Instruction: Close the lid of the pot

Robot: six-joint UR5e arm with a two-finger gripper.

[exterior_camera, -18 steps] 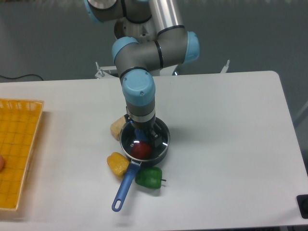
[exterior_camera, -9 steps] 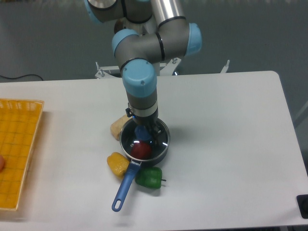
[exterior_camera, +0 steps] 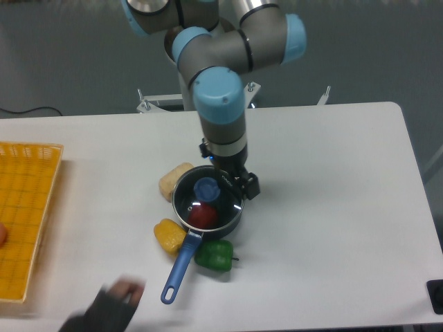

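A blurred dark-sleeved human hand (exterior_camera: pixel 107 308) reached in at the near edge of the white table (exterior_camera: pixel 325 207), well in front of and to the left of the gripper. Just beyond it lay the tip of the long blue handle of the small round dark grey-blue saucepan (exterior_camera: pixel 181 259). The handle's long axis ran diagonally, pointing toward the near left, away from the gripper. A green bell pepper (exterior_camera: pixel 214 255) sat just right of the handle and a yellow pepper (exterior_camera: pixel 169 235) just left of it, both touching the pan. The round transparent glass lid with its blue knob (exterior_camera: pixel 206 189) sat level on the pan, a red round item visible beneath the glass. The black two-finger gripper (exterior_camera: pixel 239 183) stood just to the right of the knob, over the lid's far right rim; whether its fingers were spread could not be told. A pale yellow block (exterior_camera: pixel 173 180) lay left of the gripper. An orange mesh tray (exterior_camera: pixel 28 214) sat far left. No writing was legible.
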